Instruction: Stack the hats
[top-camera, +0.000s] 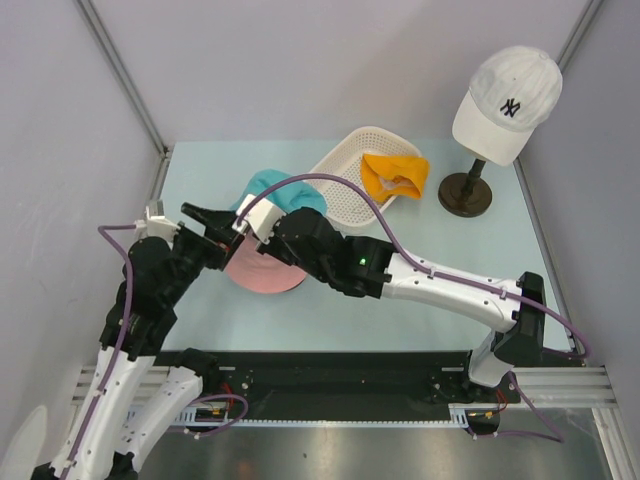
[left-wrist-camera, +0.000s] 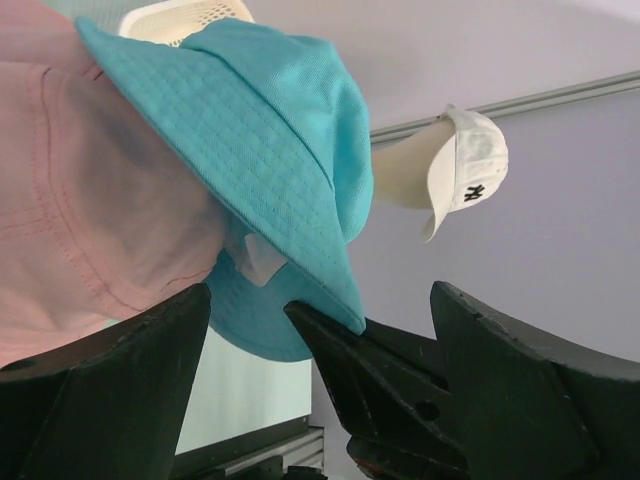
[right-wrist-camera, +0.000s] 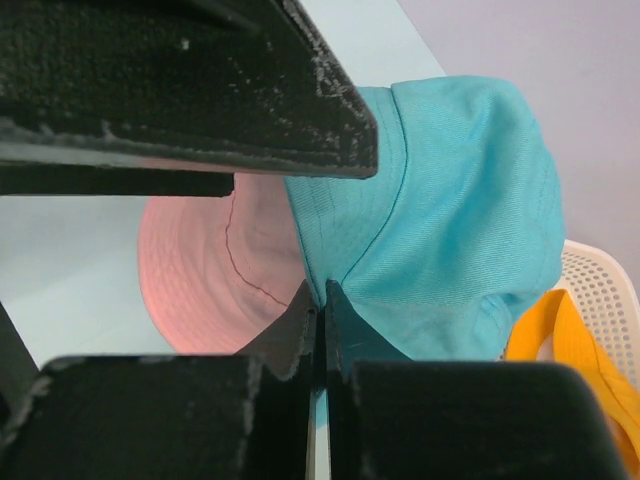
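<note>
The teal hat (right-wrist-camera: 450, 200) is pinched at its brim by the clenched right gripper (right-wrist-camera: 320, 300); it is held up, overlapping the pink hat (right-wrist-camera: 200, 270), which lies toward the lower left of the right wrist view; the left gripper (left-wrist-camera: 318, 300) is spread, with nothing grasped; the orange hat (top-camera: 393, 175) is seen in the basket (top-camera: 345, 165); a shift toward the lower left is judged needed to centre teal on pink.
</note>
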